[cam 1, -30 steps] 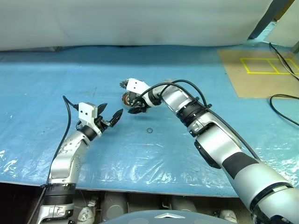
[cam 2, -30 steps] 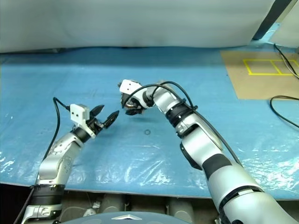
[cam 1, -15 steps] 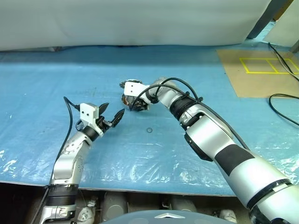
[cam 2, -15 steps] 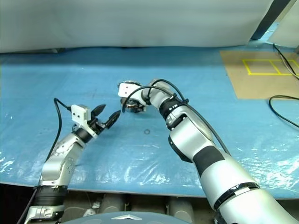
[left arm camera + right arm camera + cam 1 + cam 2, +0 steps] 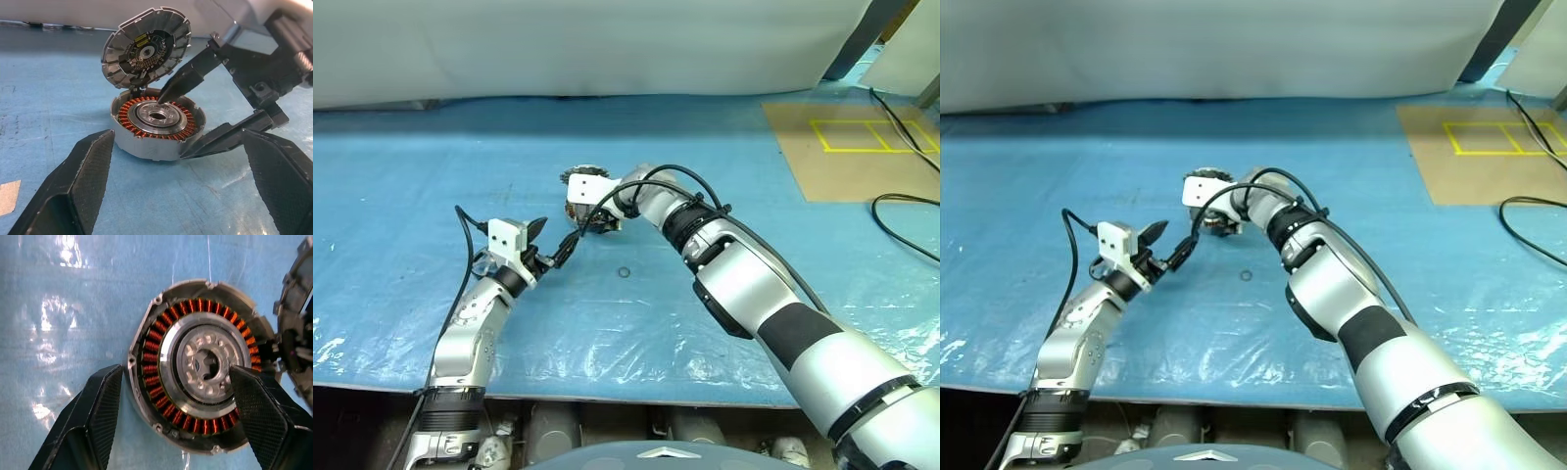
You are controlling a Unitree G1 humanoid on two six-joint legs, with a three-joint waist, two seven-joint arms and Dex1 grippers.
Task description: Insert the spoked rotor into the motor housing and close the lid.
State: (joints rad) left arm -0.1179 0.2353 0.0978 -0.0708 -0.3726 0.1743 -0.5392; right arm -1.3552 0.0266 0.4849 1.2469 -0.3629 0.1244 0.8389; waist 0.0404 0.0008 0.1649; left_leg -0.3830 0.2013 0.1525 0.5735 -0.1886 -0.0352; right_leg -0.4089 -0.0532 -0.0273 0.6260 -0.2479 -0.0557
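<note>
lying together: one motor housing [image 5: 155, 123]

A table under blue plastic sheeting [image 5: 431, 176] carries the motor housing [image 5: 155, 123] — and, near it, a small loose ring [image 5: 624, 272].

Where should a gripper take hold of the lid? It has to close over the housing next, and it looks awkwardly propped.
Probably by the lid's upper toothed rim. The lid stands tilted on edge, its lower edge at the far rim of the motor housing. Its top edge is free, so coming from above, one finger on each face, looks cleanest. The right gripper, open, already crowds the housing below.
</note>
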